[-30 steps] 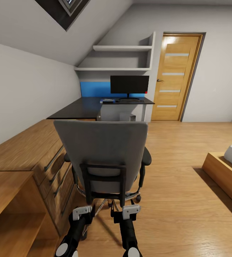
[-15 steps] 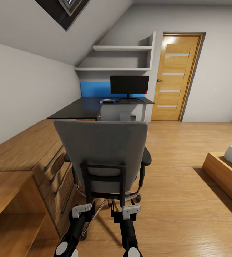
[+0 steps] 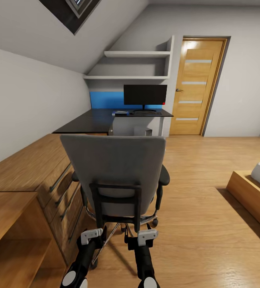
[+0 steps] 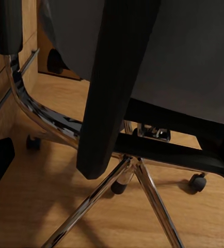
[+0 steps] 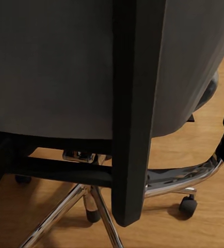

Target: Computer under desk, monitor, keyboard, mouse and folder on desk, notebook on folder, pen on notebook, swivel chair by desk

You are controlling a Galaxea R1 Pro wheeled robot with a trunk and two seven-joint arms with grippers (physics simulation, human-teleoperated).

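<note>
The swivel chair (image 3: 118, 176) is standing well short of the desk (image 3: 106, 120). Both grippers, left gripper (image 3: 91, 237) and right gripper (image 3: 145, 237), are sitting behind its backrest frame; finger state unclear. Pushing evenly with 2 arms should keep it rolling straight.

I can read no text, label, brand, number or sign anywhere in my views.
</note>
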